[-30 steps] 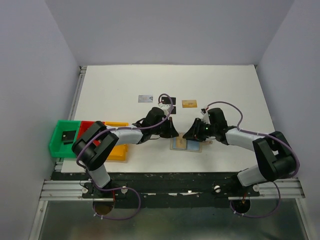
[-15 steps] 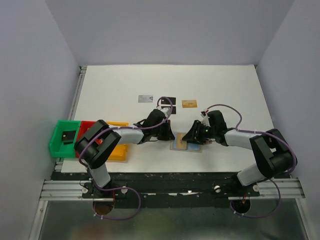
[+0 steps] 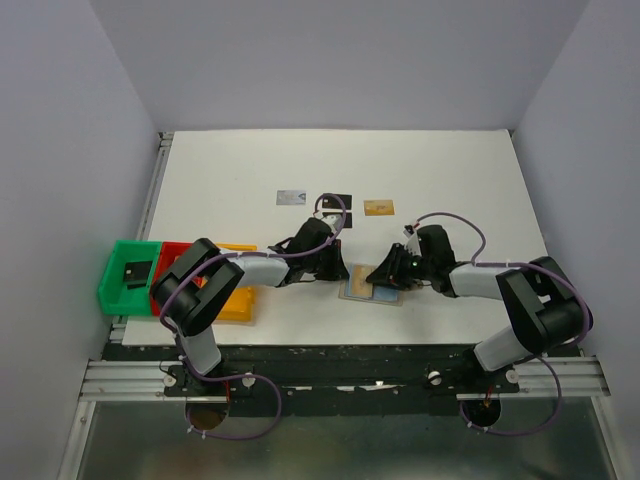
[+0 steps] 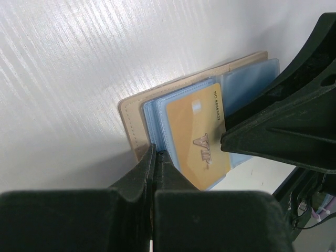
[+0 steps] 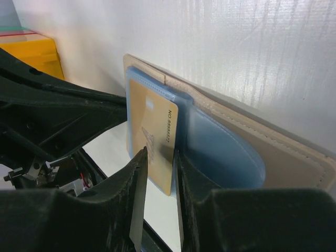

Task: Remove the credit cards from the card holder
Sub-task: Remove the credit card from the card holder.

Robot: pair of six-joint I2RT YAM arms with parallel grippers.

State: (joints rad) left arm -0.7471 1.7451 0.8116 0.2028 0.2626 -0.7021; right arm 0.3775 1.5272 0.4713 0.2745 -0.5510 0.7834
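Left claw [image 4: 155,157], closed, rests on the card holder's [image 4: 128,118] 9 o'clock edge. The right claw [image 5: 160,157], parted, straddles the gold credit card [image 5: 152,121].

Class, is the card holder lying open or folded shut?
Open: the card holder lies spread, its blue inner sleeves and a gold card facing up.

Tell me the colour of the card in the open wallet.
The card is gold-orange, lettered VIP; clearest in the left wrist view.

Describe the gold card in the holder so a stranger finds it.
On the white table, near its front edge, lies the open tan card holder. The gold card sits in its blue sleeve, stamped VIP; the other gold card lies bare farther back.
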